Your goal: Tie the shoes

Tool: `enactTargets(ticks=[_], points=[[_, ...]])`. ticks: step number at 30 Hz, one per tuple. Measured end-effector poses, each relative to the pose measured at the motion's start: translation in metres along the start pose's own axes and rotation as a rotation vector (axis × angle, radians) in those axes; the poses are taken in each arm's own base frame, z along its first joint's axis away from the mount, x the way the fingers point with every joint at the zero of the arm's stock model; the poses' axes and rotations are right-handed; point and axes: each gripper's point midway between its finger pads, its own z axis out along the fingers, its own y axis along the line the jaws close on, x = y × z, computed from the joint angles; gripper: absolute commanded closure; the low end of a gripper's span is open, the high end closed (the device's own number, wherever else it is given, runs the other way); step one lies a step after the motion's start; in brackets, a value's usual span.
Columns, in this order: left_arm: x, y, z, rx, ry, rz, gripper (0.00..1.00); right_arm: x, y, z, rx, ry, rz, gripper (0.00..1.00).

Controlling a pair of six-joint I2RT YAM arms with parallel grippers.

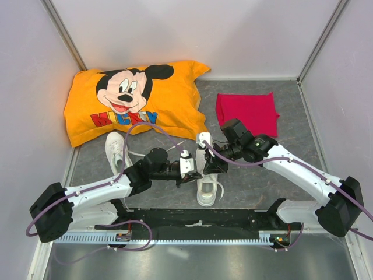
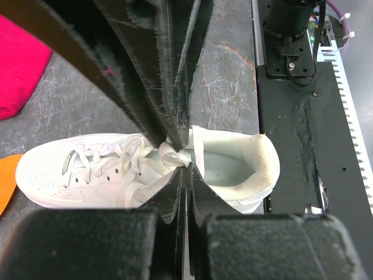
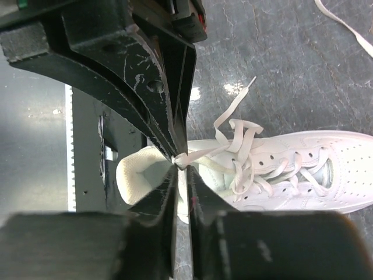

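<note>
The left claw (image 2: 178, 156) is clenched on a lace (image 3: 233, 125) loop over the shoe (image 2: 76, 175) beneath it, and the right claw (image 3: 180, 161) pinches the opposite strand, likely so both can pull apart to cinch the knot. The other shoe (image 1: 116, 149) lies to the left of the left claw.

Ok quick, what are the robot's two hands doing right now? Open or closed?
Left hand: closed, pinching a lace of the white sneaker.
Right hand: closed, pinching a lace strand of the same sneaker.
</note>
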Motion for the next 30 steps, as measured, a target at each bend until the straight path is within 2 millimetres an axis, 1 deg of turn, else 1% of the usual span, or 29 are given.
enactTargets(ticks=[1, 3, 4, 6, 9, 12, 14, 20, 22, 23, 24, 25, 26, 27, 30], points=[[0.0, 0.0, 0.0, 0.0, 0.002, -0.001, 0.98, -0.001, 0.0, 0.0, 0.0, -0.002, 0.004, 0.81], [0.001, 0.0, 0.0, 0.0, 0.003, -0.002, 0.98, -0.001, 0.001, 0.0, -0.001, -0.005, 0.012, 0.64], [0.001, 0.0, 0.0, 0.001, 0.005, -0.003, 0.99, -0.002, 0.001, 0.0, -0.002, -0.006, 0.017, 0.48], [0.001, -0.001, 0.0, 0.002, 0.006, -0.004, 0.98, -0.002, 0.001, 0.0, -0.001, -0.009, 0.019, 0.42], [0.002, -0.001, 0.0, 0.008, 0.006, -0.002, 0.98, -0.003, 0.0, 0.0, 0.0, -0.011, 0.009, 0.4], [0.001, -0.004, 0.0, 0.022, 0.004, 0.002, 0.98, -0.003, 0.0, 0.001, -0.004, -0.009, -0.006, 0.46], [0.002, -0.004, 0.0, 0.027, 0.005, 0.004, 0.98, -0.004, 0.0, 0.002, -0.014, -0.007, -0.014, 0.47], [0.001, -0.007, 0.001, 0.046, 0.002, 0.013, 0.98, -0.001, 0.001, 0.009, -0.06, 0.0, -0.009, 0.59], [0.001, -0.007, 0.002, 0.049, 0.004, 0.015, 0.98, 0.0, 0.001, 0.01, -0.068, 0.005, -0.006, 0.68], [0.001, -0.007, 0.002, 0.049, 0.003, 0.016, 0.98, 0.001, 0.001, 0.011, -0.07, 0.007, -0.005, 0.75], [0.001, -0.006, 0.002, 0.049, 0.004, 0.015, 0.99, 0.001, 0.002, 0.011, -0.074, 0.008, -0.006, 0.89], [0.001, -0.006, 0.001, 0.048, 0.005, 0.015, 0.98, 0.002, 0.002, 0.011, -0.076, 0.009, -0.007, 0.95], [0.001, -0.005, 0.001, 0.045, 0.005, 0.015, 0.98, 0.002, 0.002, 0.011, -0.078, 0.009, -0.012, 0.97], [0.002, -0.004, 0.001, 0.042, 0.005, 0.013, 0.96, 0.002, 0.003, 0.011, -0.081, 0.009, -0.013, 0.99], [0.002, -0.001, 0.0, 0.032, 0.006, 0.01, 0.79, 0.002, 0.004, 0.011, -0.084, 0.01, -0.011, 1.0]])
